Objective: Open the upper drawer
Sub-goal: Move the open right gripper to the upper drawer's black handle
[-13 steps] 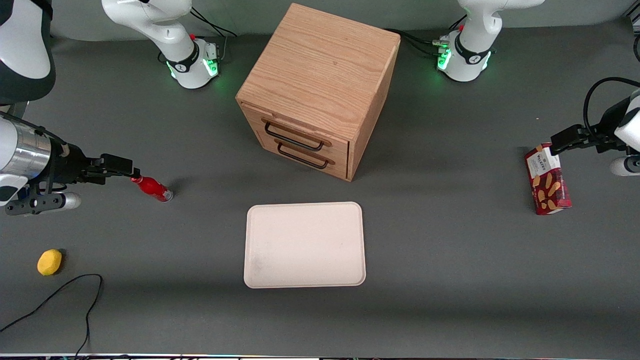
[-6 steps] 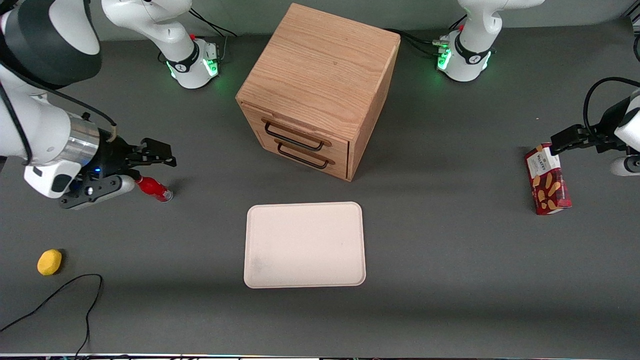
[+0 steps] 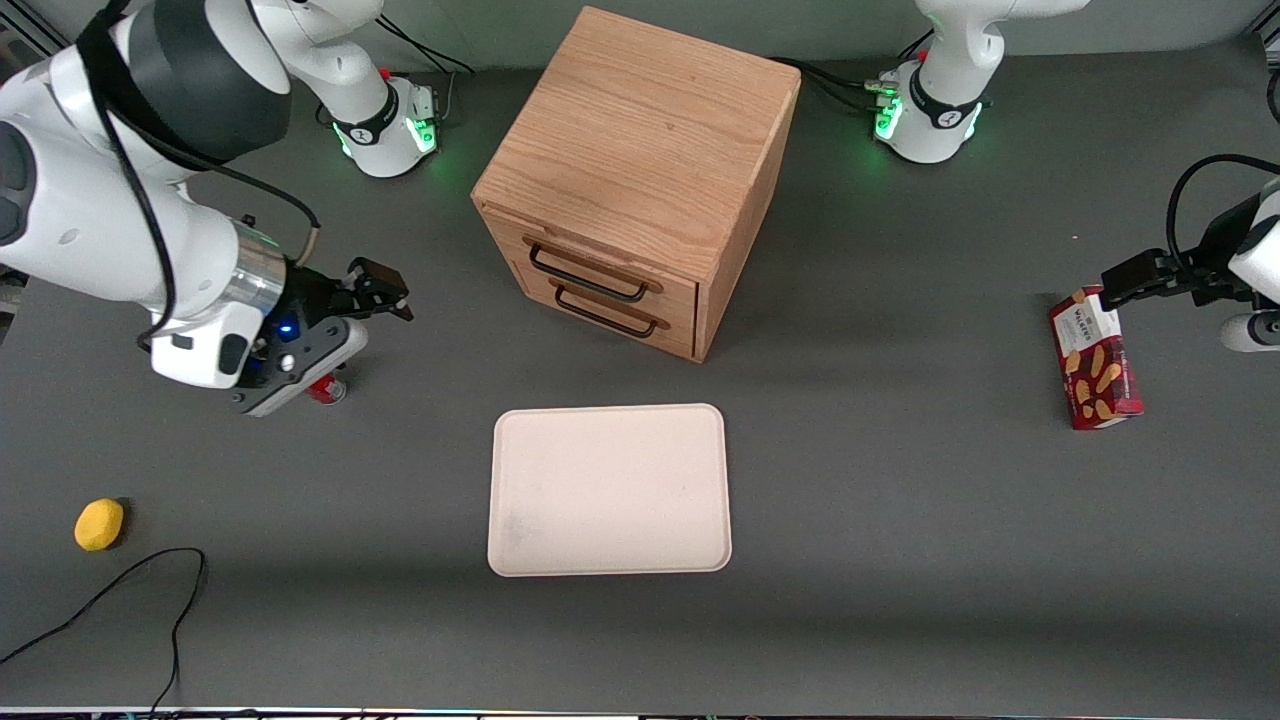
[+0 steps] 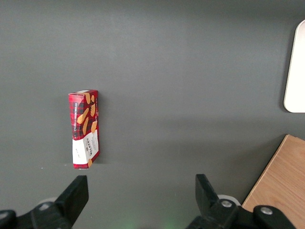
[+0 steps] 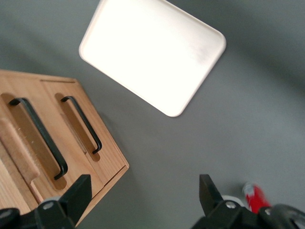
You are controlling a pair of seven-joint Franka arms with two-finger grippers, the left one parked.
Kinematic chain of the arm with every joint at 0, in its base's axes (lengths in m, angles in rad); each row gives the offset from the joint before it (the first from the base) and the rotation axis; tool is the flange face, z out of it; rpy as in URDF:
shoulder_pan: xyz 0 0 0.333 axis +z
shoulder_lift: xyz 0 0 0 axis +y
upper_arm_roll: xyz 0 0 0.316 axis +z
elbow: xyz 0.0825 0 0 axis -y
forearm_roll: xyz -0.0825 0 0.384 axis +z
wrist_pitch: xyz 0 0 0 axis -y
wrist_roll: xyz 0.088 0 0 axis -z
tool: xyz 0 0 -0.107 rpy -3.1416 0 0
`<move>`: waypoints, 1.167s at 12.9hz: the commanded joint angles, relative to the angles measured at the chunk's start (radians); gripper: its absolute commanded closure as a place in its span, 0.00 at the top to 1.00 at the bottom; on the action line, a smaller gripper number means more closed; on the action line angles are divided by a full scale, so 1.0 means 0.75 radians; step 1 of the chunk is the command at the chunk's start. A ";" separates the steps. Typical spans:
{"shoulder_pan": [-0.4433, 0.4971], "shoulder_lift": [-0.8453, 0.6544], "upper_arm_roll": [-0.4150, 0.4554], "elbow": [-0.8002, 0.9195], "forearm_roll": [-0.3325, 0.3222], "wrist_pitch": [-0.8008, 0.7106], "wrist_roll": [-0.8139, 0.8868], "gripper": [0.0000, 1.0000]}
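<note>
The oak cabinet (image 3: 640,170) stands on the grey table (image 3: 900,560), its two drawer fronts shut. The upper drawer (image 3: 598,268) carries a thin black bar handle (image 3: 587,276); the lower drawer (image 3: 610,318) sits just beneath it with its own handle. The gripper (image 3: 385,290) hangs above the table toward the working arm's end, well apart from the cabinet, fingers pointing nearly straight down. A red bottle (image 3: 326,389) peeks out under the wrist. A white tray (image 3: 609,489) lies nearer the camera than the cabinet. A yellow lemon (image 3: 99,524) and a black cable (image 3: 150,600) lie nearer still. A red biscuit box (image 3: 1095,359) sits toward the parked arm's end.
</note>
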 commanded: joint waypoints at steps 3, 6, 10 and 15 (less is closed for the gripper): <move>-0.001 0.125 0.099 0.134 -0.010 -0.004 -0.358 1.00; -0.001 0.149 0.111 0.132 0.112 -0.014 -0.463 1.00; -0.001 0.209 0.125 0.130 0.215 -0.037 -0.461 1.00; 0.032 0.262 0.162 0.117 0.215 -0.088 -0.457 1.00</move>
